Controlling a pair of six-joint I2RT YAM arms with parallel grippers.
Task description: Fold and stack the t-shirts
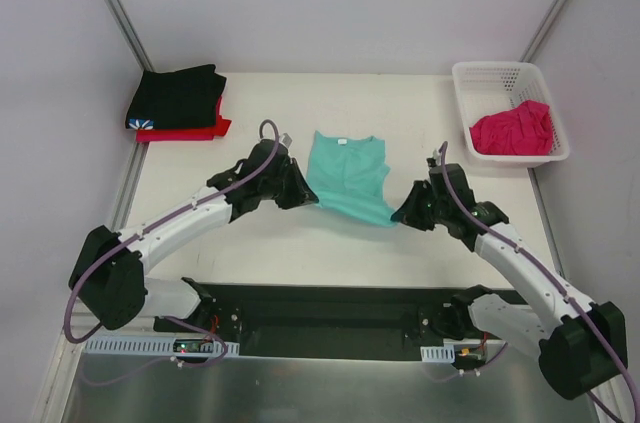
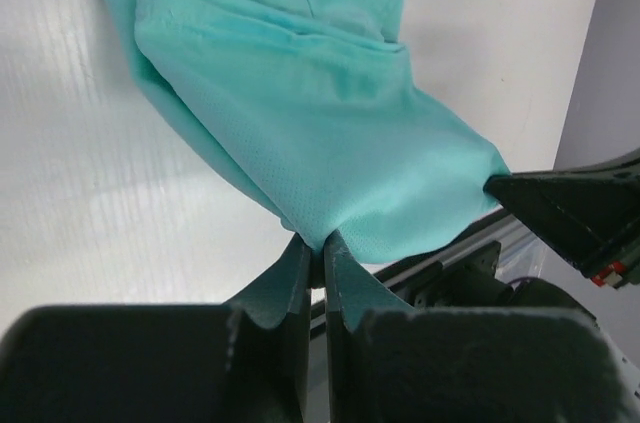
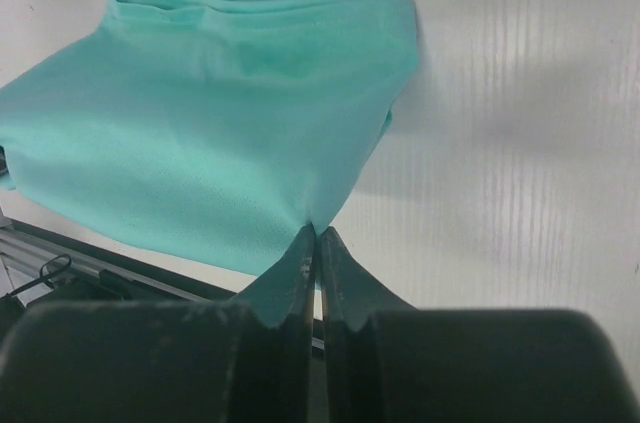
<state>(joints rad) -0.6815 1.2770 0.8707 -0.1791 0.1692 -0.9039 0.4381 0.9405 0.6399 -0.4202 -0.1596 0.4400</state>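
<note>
The teal-green t-shirt [image 1: 347, 176] lies partly folded mid-table, its near hem lifted off the surface. My left gripper [image 1: 308, 198] is shut on its near left corner, seen pinched in the left wrist view [image 2: 322, 241]. My right gripper [image 1: 398, 213] is shut on its near right corner, seen in the right wrist view [image 3: 316, 230]. The shirt cloth fills only part of the left wrist view [image 2: 320, 133] and the right wrist view [image 3: 220, 133]. A folded black t-shirt [image 1: 177, 96] lies on a folded red t-shirt [image 1: 190, 129] at the far left. The magenta-pink t-shirt [image 1: 512, 130] lies crumpled in the basket.
The white lattice basket [image 1: 480, 78] stands at the far right corner. Metal frame posts run up both back corners. The black base rail [image 1: 320, 313] lies along the near edge between the arm bases.
</note>
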